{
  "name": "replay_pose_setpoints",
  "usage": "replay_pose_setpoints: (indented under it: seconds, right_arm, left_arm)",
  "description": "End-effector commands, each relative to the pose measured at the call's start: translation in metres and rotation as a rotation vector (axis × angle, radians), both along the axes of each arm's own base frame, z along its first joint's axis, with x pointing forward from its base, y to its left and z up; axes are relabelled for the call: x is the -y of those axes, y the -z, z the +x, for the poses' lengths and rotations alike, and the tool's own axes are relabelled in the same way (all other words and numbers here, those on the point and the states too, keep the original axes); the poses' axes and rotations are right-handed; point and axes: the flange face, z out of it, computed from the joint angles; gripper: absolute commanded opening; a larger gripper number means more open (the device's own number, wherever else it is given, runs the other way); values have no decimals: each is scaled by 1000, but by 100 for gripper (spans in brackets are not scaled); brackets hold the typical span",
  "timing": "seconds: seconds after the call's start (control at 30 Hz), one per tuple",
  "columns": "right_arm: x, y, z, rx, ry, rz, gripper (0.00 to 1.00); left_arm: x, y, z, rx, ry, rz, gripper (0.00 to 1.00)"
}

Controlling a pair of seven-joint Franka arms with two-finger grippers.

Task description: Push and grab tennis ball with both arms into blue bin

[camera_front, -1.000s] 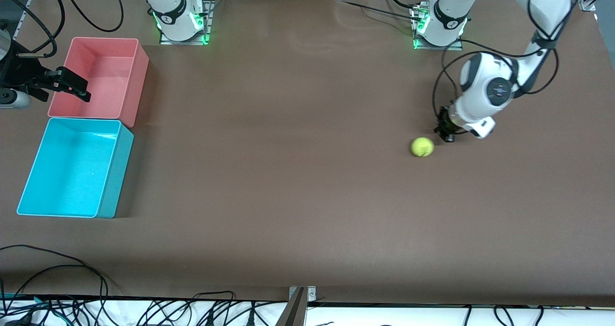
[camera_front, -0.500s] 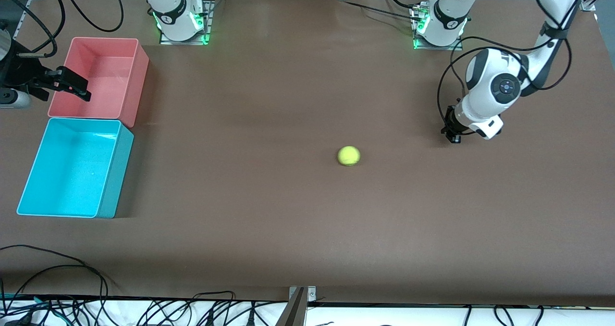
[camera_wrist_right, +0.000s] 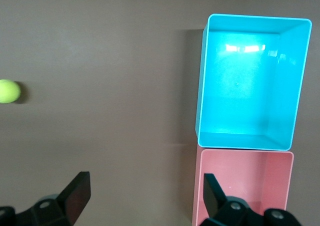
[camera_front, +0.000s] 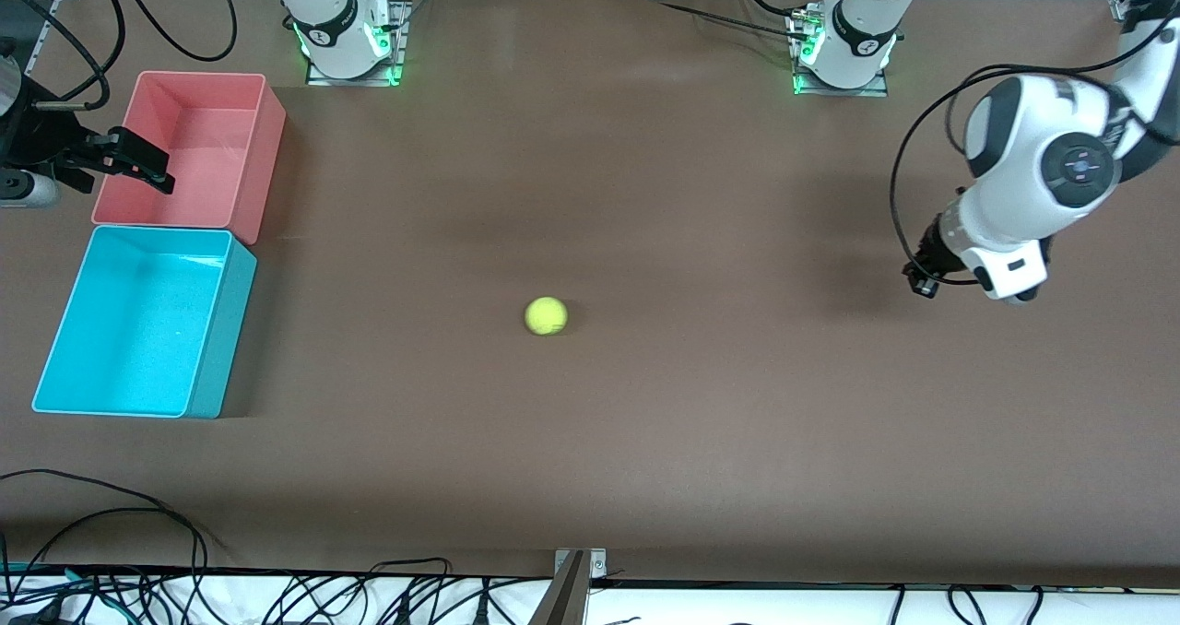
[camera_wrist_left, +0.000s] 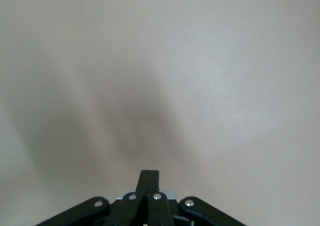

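Note:
The tennis ball (camera_front: 546, 316) lies on the brown table near its middle, and shows at the edge of the right wrist view (camera_wrist_right: 8, 91). The blue bin (camera_front: 222, 330) stands empty at the right arm's end of the table, and is seen in the right wrist view (camera_wrist_right: 202, 80). My left gripper (camera_front: 922, 280) is shut and empty above the table at the left arm's end, far from the ball; its wrist view (camera_wrist_left: 150, 172) shows only bare table. My right gripper (camera_front: 138, 159) is open and empty over the rim of the pink bin (camera_front: 263, 155); it also shows in its own wrist view (camera_wrist_right: 145, 186).
The pink bin (camera_wrist_right: 240, 186) stands against the blue bin, farther from the front camera. The arm bases (camera_front: 343, 40) (camera_front: 843, 49) stand at the table's back edge. Cables (camera_front: 111, 514) lie at the front edge near the right arm's end.
The ball has rolled from beside my left gripper to the table's middle, toward the bins. My left arm has risen and drawn back toward its end. The right arm has not moved.

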Motion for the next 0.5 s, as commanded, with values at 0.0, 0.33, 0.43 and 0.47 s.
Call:
replay_pose_setpoints:
  seconds: [0.0,0.33,0.43,0.47]
  right_arm:
    - [0,-4,-3,-14,13,10,100]
    - [4,12,3,-40,18,8,100]
    - [-1,33,15,-66,1,2,100]
    - [-6,37,17,-74,-4,-3,100]
  left_arm:
    - [-7,-40,16,-5,197,1,0]
    - [-22,-96,28,-9,509,-17,0]
    - [-24,-112,30,-9,594,-21,0]
    - [-25,-117,30,-14,629,-24,0]
